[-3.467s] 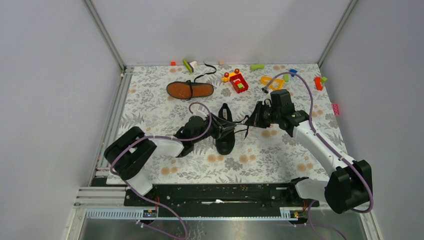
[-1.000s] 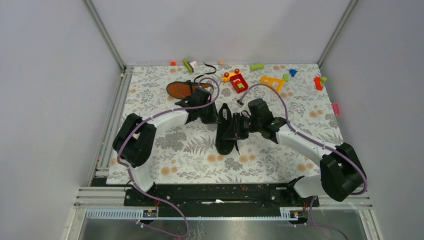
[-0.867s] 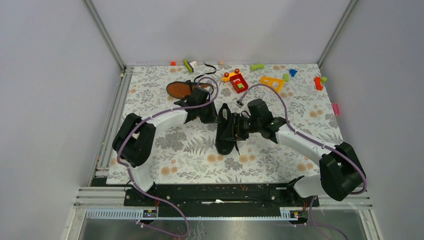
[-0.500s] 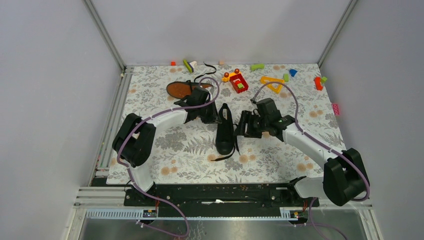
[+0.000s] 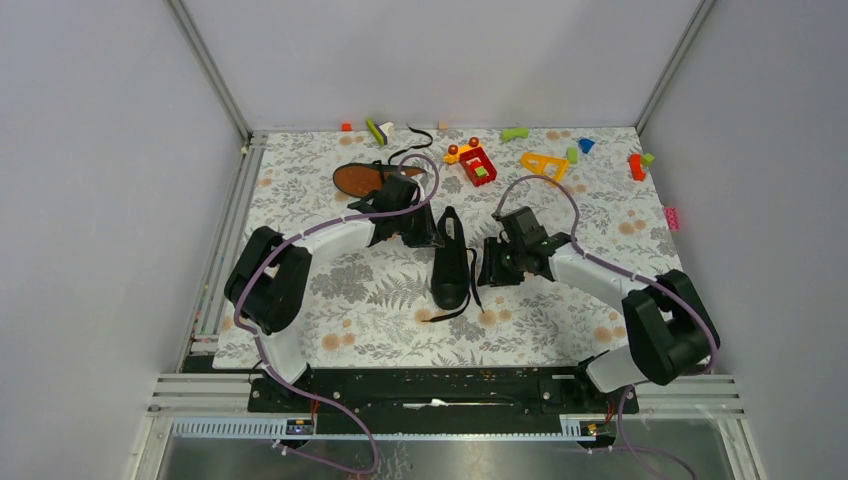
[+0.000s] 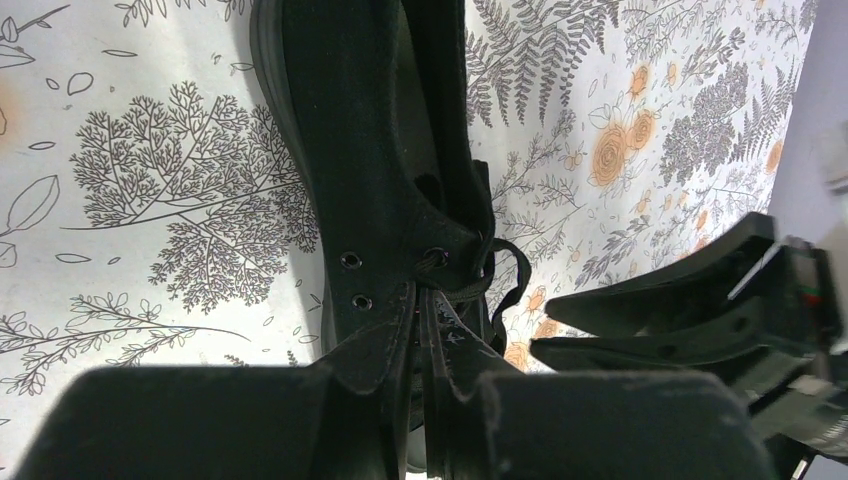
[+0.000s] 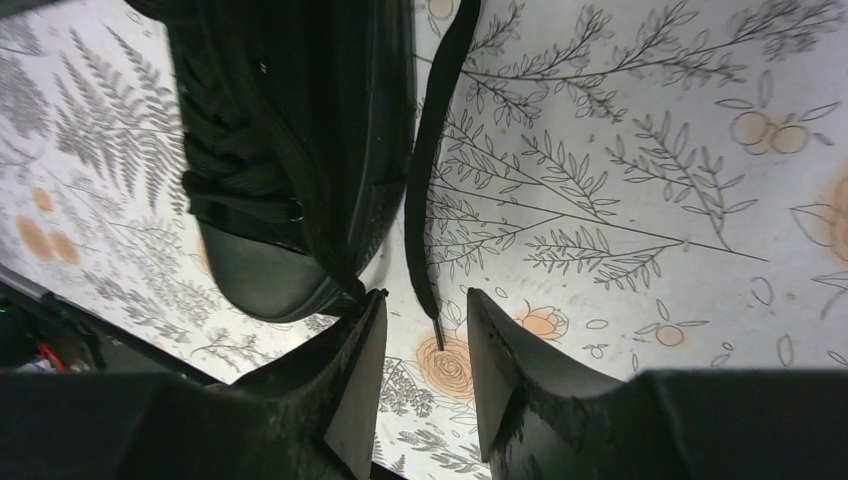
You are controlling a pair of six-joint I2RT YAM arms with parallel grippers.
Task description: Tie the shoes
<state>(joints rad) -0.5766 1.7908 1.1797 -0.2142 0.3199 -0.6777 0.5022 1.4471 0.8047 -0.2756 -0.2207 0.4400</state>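
Observation:
One black shoe [image 5: 450, 262] stands upright mid-mat, toe towards me. The other shoe [image 5: 378, 180] lies behind it, orange-brown sole up. My left gripper [image 5: 428, 232] is shut at the upright shoe's top eyelets [image 6: 425, 300], where the lace crosses; I cannot tell whether it pinches lace or flap. My right gripper [image 5: 490, 264] is open and empty just right of the shoe. In the right wrist view its gripper [image 7: 425, 370] straddles a loose lace end [image 7: 425, 240] lying flat on the mat beside the shoe's toe [image 7: 270, 270]. Another lace end [image 5: 440, 315] trails at the toe.
Small toy blocks are scattered along the back: a red and yellow one [image 5: 475, 162], a yellow triangle [image 5: 545, 163], a green one [image 5: 514, 133], a red one [image 5: 636, 166]. A pink piece [image 5: 671, 216] sits at the right edge. Grey walls close three sides.
My right gripper let go of the lace, opened and came down right of the shoe; the lace now lies on the mat. My left gripper came down to the top eyelets, then held still.

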